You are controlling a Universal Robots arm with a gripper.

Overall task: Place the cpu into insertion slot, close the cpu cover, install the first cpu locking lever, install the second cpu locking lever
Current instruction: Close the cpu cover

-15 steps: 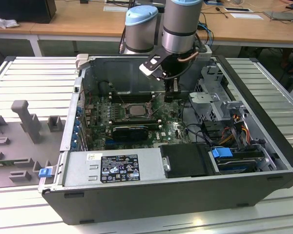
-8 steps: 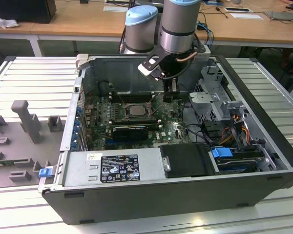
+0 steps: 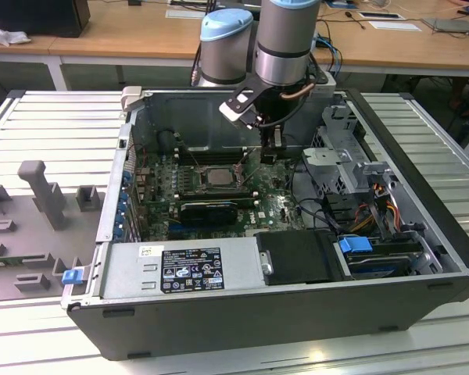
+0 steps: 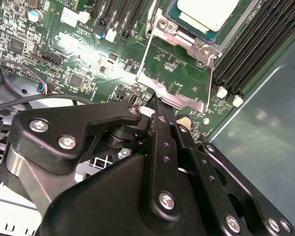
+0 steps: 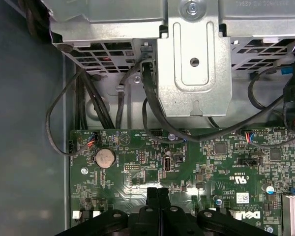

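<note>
Second wrist view, claw (image 4: 157, 105) pressed together at cpu cover (image 4: 174, 96) edge, cpu (image 4: 206, 12) beyond.

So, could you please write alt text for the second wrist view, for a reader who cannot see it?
The shut gripper has its tips at the near edge of the open cpu cover, a metal frame over the green motherboard. Beyond it the cpu sits in the insertion slot, beside black memory slots.
</note>
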